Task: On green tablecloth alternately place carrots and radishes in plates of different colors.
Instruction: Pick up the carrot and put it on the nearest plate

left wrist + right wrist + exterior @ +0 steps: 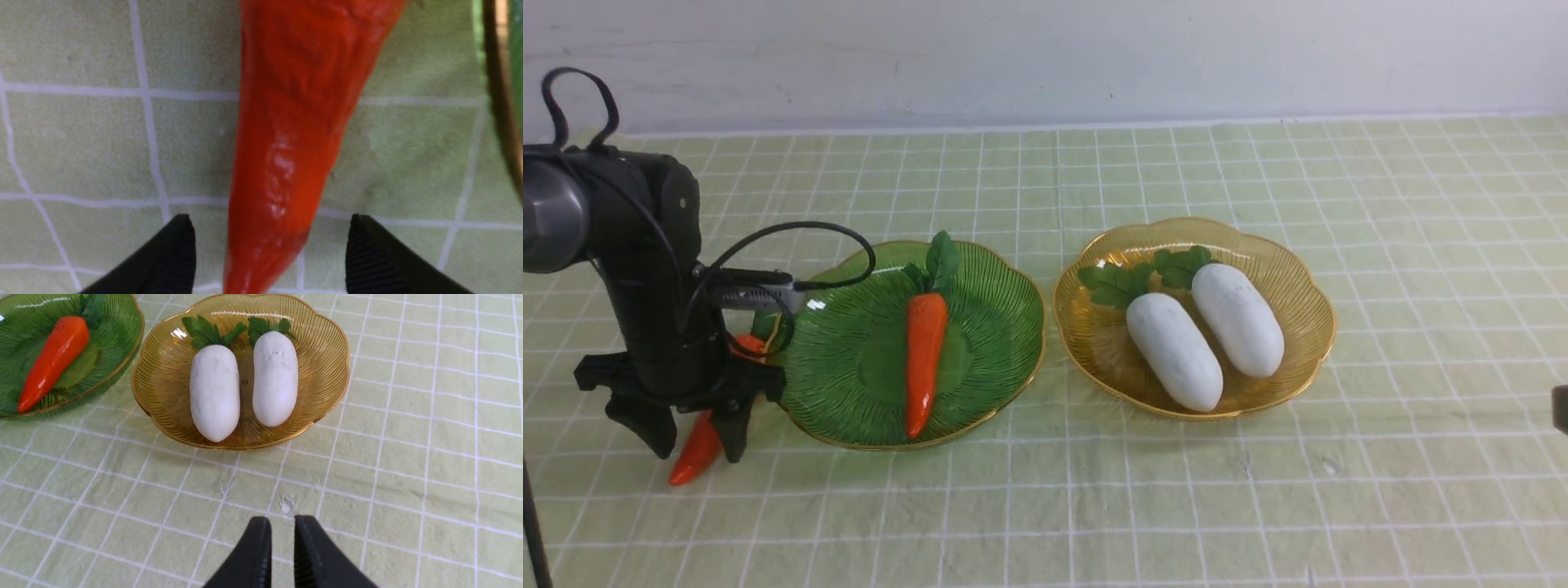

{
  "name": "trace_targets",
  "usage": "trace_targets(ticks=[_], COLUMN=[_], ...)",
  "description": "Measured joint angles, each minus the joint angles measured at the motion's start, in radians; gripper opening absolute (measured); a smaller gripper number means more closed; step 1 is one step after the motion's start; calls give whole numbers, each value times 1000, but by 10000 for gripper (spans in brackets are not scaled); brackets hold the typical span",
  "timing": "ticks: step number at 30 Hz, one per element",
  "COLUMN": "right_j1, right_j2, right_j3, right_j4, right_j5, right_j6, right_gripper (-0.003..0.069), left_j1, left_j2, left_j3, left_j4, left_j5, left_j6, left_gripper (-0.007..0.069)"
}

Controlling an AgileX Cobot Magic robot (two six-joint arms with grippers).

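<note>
On the green tablecloth (1094, 506), one carrot (925, 359) lies in the green plate (1013, 278). Two radishes (1174, 351) (1238, 318) lie side by side in the amber plate (1307, 286). A second carrot (690, 457) lies on the cloth just left of the green plate. My left gripper (698, 441) is open and low over it, one finger on each side. In the left wrist view the carrot (294, 122) runs between the open fingers (175, 253) without touching them. My right gripper (282, 518) is shut and empty above bare cloth, in front of the amber plate (322, 355).
The green plate's gold rim (500, 102) is close beside the left gripper. A white wall runs behind the table's far edge. Only a dark sliver of the right arm (1560, 408) shows at the front view's right edge.
</note>
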Motion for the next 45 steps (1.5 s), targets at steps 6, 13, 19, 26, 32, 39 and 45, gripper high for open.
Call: trace_targets(ticks=[6, 13, 19, 26, 32, 39, 45], right_j1=[0, 0, 0, 0, 0, 0, 0], right_j2=[0, 0, 0, 0, 0, 14, 36], right_j3=[0, 0, 0, 0, 0, 0, 0], right_j4=[0, 0, 0, 0, 0, 2, 13], right_j5=[0, -11, -22, -29, -30, -30, -29], right_j6=[0, 0, -1, -4, -5, -6, -8], right_gripper=[76, 76, 76, 76, 76, 76, 76], left_j1=[0, 17, 79, 21, -109, -138, -138], left_j2=[19, -30, -173, -208, -148, -109, -109], left_j3=[-9, -5, -5, -5, -5, -5, -5], left_j4=[11, 80, 51, -269, -364, -368, -385], left_j5=[17, 77, 92, 77, -159, -234, -220], left_j6=[0, 12, 46, 89, 123, 104, 87], left_gripper=[250, 195, 195, 195, 195, 303, 418])
